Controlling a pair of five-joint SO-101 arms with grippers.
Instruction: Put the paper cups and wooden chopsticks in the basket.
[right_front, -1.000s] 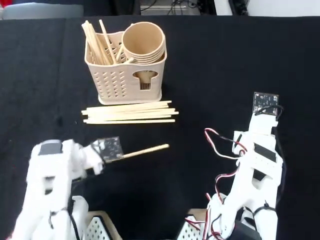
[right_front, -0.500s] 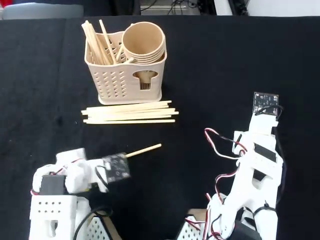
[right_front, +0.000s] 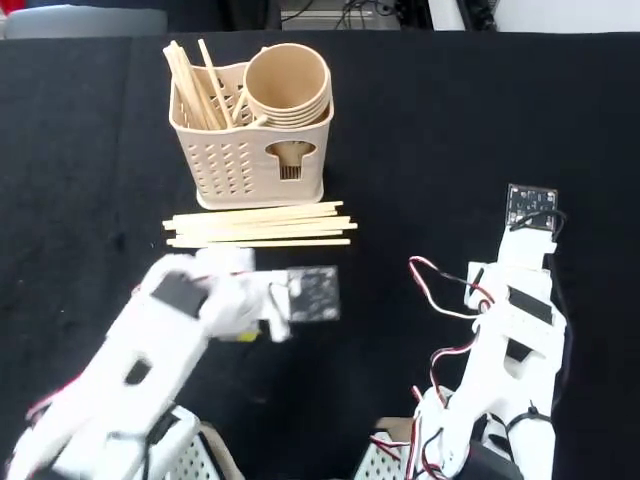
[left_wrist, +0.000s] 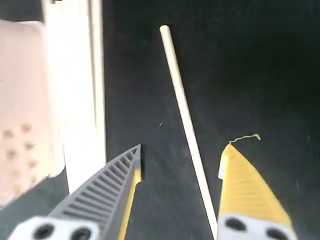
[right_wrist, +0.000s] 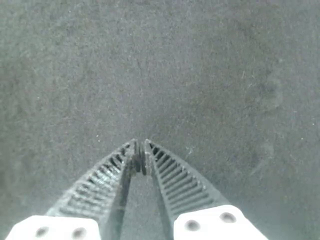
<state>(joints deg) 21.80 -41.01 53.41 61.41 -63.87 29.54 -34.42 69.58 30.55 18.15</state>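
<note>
No legible text or labels.

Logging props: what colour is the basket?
The basket is cream, with rows of small holes; high view shows it best.

The basket (right_front: 250, 160) stands toward the far side of the table (right_front: 450, 120), with the paper cups (right_front: 287, 85) stacked in its right part and the upright chopsticks (right_front: 195, 85) in its left. A pile of chopsticks (right_front: 258, 226) lies just in front of it. Closer to the arms, a lone chopstick (left_wrist: 185, 120) lies between the parted fingers of the left gripper (left_wrist: 184, 148). The right gripper (right_wrist: 139, 150) sits over bare table, well off to the right.
</note>
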